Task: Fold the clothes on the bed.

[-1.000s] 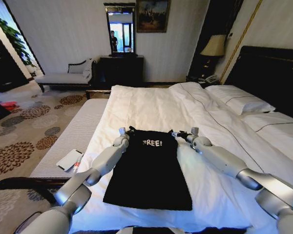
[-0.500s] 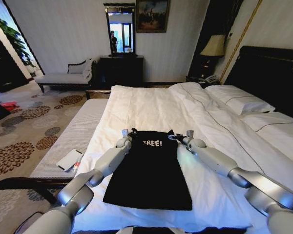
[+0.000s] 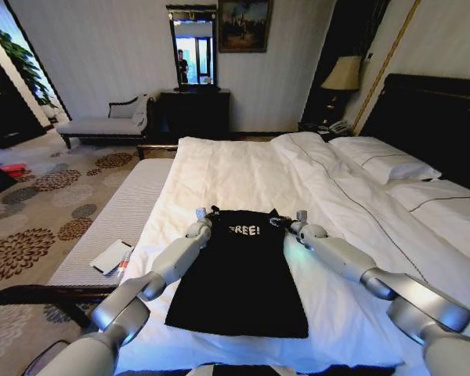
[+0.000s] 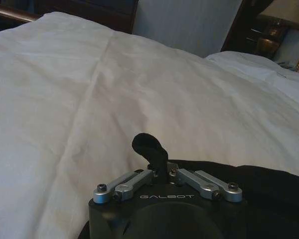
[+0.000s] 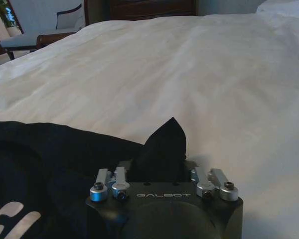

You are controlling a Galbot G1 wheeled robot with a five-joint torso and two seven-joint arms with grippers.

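The bed (image 3: 243, 168) is being occupied at lower centre by the clothes (image 3: 239, 274). Their far left corner is being pinched in the closed left gripper (image 3: 206, 214) and the right gripper (image 3: 286, 218) is closing on the far right one.

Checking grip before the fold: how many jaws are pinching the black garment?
1: left gripper shut on the black fabric garment's far left corner, right gripper still closing on its far right corner.

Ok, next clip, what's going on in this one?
A two-armed robot is folding a black garment laid flat on the white bed. The left pincer is shut on one far corner and the right pincer is still closing on the other, at the end with the white "FREE!" lettering. A tuft of black fabric pokes up from each. The rest of the garment lies flat, with no fold made yet.
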